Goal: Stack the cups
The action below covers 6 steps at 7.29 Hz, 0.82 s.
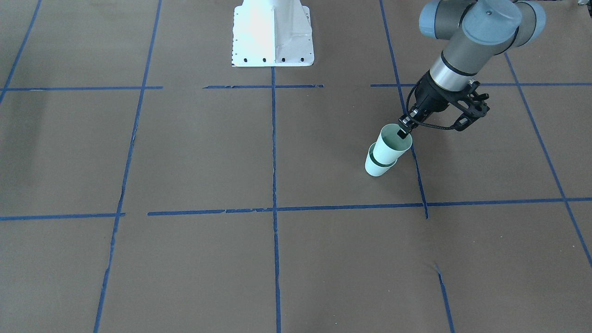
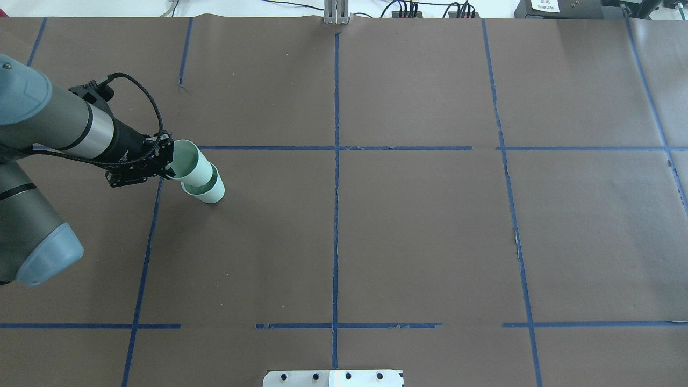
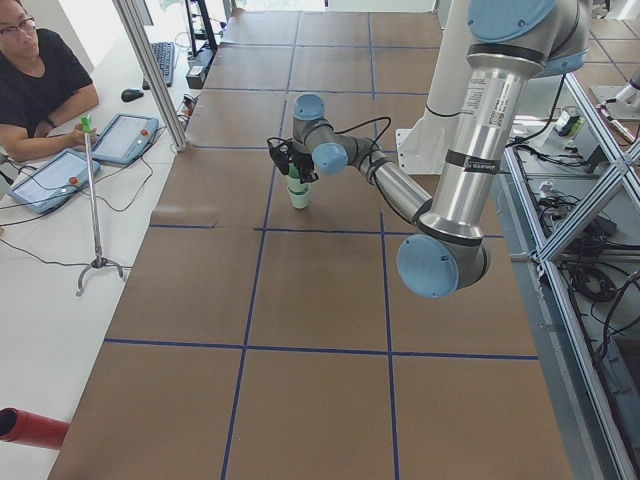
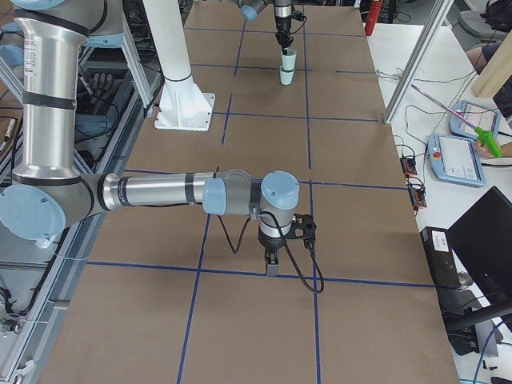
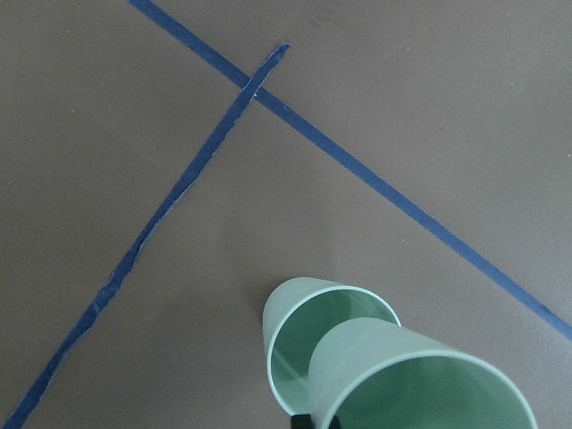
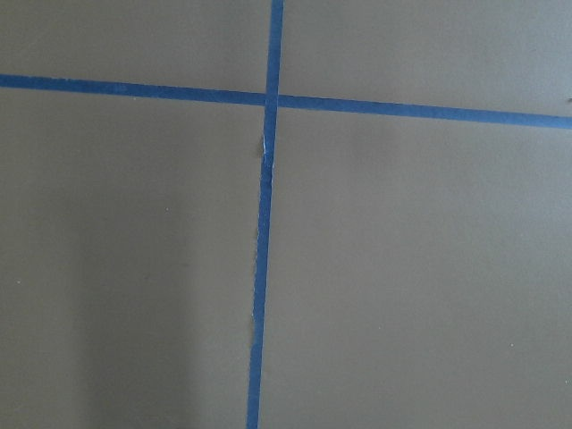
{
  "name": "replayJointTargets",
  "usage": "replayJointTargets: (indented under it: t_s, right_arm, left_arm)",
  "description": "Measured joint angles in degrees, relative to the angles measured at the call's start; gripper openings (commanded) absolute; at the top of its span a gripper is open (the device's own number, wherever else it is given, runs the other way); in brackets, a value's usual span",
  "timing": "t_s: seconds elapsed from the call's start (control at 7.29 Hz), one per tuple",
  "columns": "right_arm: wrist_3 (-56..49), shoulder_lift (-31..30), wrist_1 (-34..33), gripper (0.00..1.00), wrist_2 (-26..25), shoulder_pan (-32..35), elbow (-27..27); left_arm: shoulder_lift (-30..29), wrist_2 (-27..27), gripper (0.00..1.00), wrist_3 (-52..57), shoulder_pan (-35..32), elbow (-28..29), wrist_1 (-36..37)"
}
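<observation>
Pinching upper cup rim in left gripper, one finger inside; base nested in lower cup. Right gripper empty; cannot tell whether jaws open or closed.

The desk is covered edge to edge in flat brown paper, marked off into large squares by strips of blue tape, some of them broken by gaps. A white base plate stands on the paper at the robot's side, on the middle tape line. Toward the robot's left the lower cup stands inside a square, near a tape crossing but clear of the strips, with the upper cup tilted in its mouth.
</observation>
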Motion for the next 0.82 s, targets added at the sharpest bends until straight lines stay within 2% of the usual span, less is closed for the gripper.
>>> replayJointTargets:
  t_s: [0.14,0.82]
  right_arm:
    - [0.0,0.0,0.0,1.00,0.0,0.0,0.0]
    - [0.0,0.0,0.0,1.00,0.0,0.0,0.0]
  left_arm:
    - [0.0,0.3,0.99,0.0,0.0,0.0,0.1]
    - [0.1,0.4,1.00,3.0,-0.8,-1.5,2.1]
